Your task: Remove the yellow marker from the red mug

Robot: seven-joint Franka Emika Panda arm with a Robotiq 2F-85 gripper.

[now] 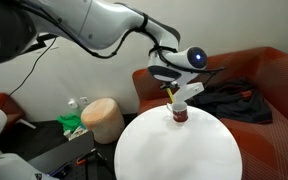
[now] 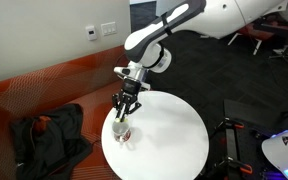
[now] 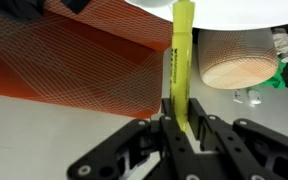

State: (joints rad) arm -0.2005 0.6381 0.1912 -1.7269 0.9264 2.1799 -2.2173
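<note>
Claw [image 3: 181,118]: pinching the marker [image 3: 182,55], with fingers [image 3: 167,125] pressing on both sides of its barrel in the wrist view.

Marker: yellow-green and straight, running from the claw toward the rim of the surface [image 3: 249,10]. Whether its far end is sitting inside the mug cannot be told.

Mug [image 1: 179,114] [image 2: 123,131]: dark red, standing upright near the surface's [image 1: 184,150] [image 2: 169,135] edge. In both exterior views the claw [image 1: 180,96] [image 2: 124,108] is hanging above it.

Stool [image 1: 102,118] [image 3: 239,62]: tan and cylindrical, standing on the floor beside the surface.

Sofa [image 1: 274,75] [image 2: 44,85] [image 3: 74,65]: orange-red, running behind the surface.

Dark cloth [image 1: 234,100] [image 2: 49,135]: lying bundled on the sofa seat.
</note>
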